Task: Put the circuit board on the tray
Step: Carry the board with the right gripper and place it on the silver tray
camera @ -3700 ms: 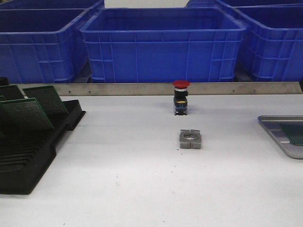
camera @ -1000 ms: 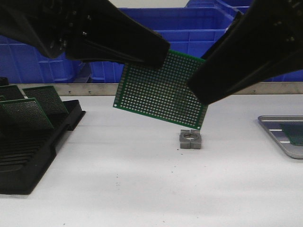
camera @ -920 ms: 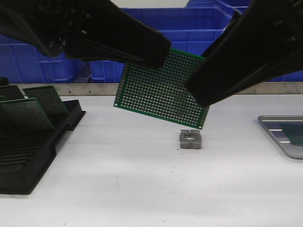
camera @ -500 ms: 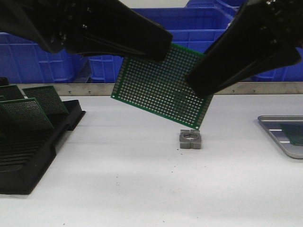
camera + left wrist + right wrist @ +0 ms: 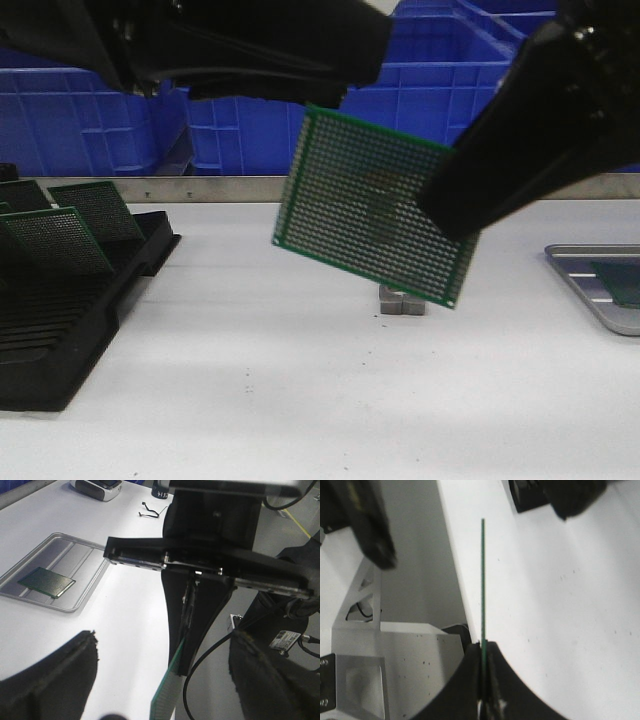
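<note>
From the front I see the circuit board (image 5: 372,203) hanging tilted in the air above the middle of the white table (image 5: 300,400), well clear of its surface. My right gripper (image 5: 483,647) has its two fingers pinched shut on the board's edge; in the right wrist view the board (image 5: 483,580) shows edge-on as a thin green line rising out of the closed fingertips. My left gripper (image 5: 162,685) has let go: in the left wrist view its two fingers (image 5: 50,675) stand wide apart, with the board's green edge (image 5: 167,692) between them and touching neither.

The tray (image 5: 585,285) sits at the far right of the table, well apart from the held board, and already carries another green board (image 5: 46,581). A small grey metal block (image 5: 402,301) lies on the table just behind the board's lower edge. On the left, a black slotted rack (image 5: 70,310) holds more green boards upright, and blue crates (image 5: 340,100) line the back.
</note>
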You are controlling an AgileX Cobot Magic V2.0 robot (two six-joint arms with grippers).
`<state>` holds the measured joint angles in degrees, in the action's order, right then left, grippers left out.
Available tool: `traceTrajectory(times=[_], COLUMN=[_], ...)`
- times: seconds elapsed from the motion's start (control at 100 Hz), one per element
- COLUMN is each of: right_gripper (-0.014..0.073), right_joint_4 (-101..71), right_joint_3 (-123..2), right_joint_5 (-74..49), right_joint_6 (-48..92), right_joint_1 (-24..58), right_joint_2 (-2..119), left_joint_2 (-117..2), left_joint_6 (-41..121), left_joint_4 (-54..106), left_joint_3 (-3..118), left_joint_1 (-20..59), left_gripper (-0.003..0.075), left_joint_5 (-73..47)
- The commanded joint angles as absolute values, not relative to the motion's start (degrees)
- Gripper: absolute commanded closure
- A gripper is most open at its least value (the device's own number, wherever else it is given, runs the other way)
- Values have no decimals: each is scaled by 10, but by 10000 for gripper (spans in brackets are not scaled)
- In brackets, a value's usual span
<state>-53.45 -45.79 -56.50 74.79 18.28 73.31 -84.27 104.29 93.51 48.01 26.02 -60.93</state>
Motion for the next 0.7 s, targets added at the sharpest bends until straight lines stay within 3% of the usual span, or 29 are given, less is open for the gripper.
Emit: traceTrajectory(times=[0.0,0.14,0.31,0.69], right_gripper=[661,661,661,661], right_joint_4=[-506,-459,-456,-458], right_joint_3=[-475,-475,-474,-474], right_joint_5=[-563,-528,-450,-292], right_joint_6=[693,598,488,476], right_joint_1=[182,155,65,-107], right_joint_2=[720,720,720,777], left_joint_2=[-825,-825,-825,-825], left_joint_6=[1040,1040,1040,1040], left_joint_4=[988,992,992,992], left_joint_3=[496,496,496,496], left_joint_1=[265,265,265,265], left_gripper=[185,185,185,185], left_joint_5=[-631,-626,-626,-626])
